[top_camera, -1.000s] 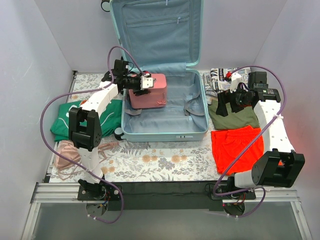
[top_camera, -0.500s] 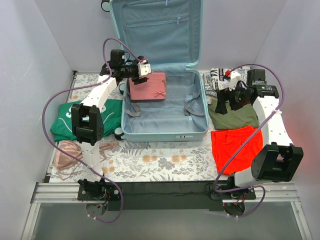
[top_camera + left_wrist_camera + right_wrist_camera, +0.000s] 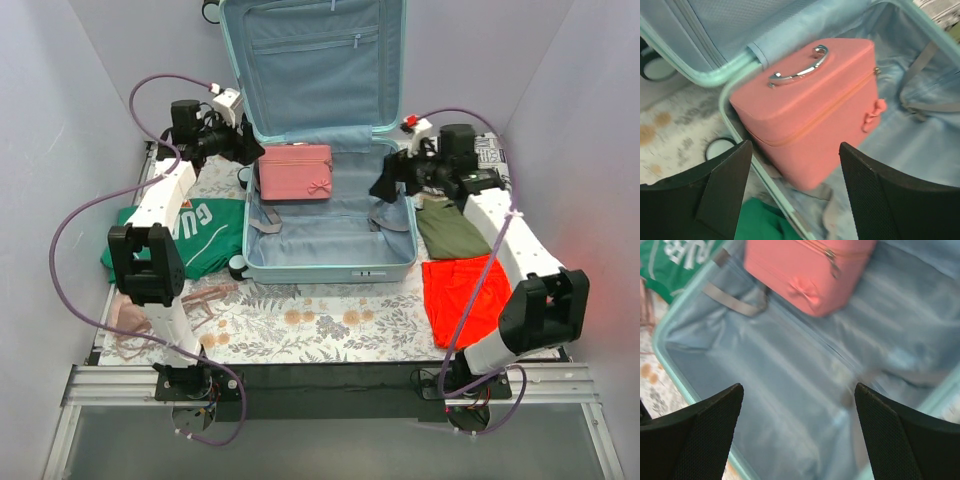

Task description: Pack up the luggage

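Note:
The luggage [image 3: 330,268], a pale mint hard-shell suitcase, lies open with its lid standing upright at the back. A pink vanity case [image 3: 295,172] with a metal handle and a small bow stands inside at the back left corner. My left gripper [image 3: 243,150] is open and empty, just outside the suitcase's left rim beside the pink case [image 3: 810,100]. My right gripper [image 3: 383,186] is open and empty over the right side of the suitcase; its view looks down on the blue lining [image 3: 790,385] and the pink case [image 3: 810,265].
A green shirt [image 3: 195,225] and a pink bra [image 3: 135,310] lie left of the suitcase. An olive garment [image 3: 455,228], an orange-red garment [image 3: 470,290] and a newsprint-patterned item [image 3: 488,148] lie to the right. Grey straps hang inside the suitcase.
My left gripper let go of the pink case and drew back to the left, outside the rim. My right arm swung left from the olive garment to over the suitcase.

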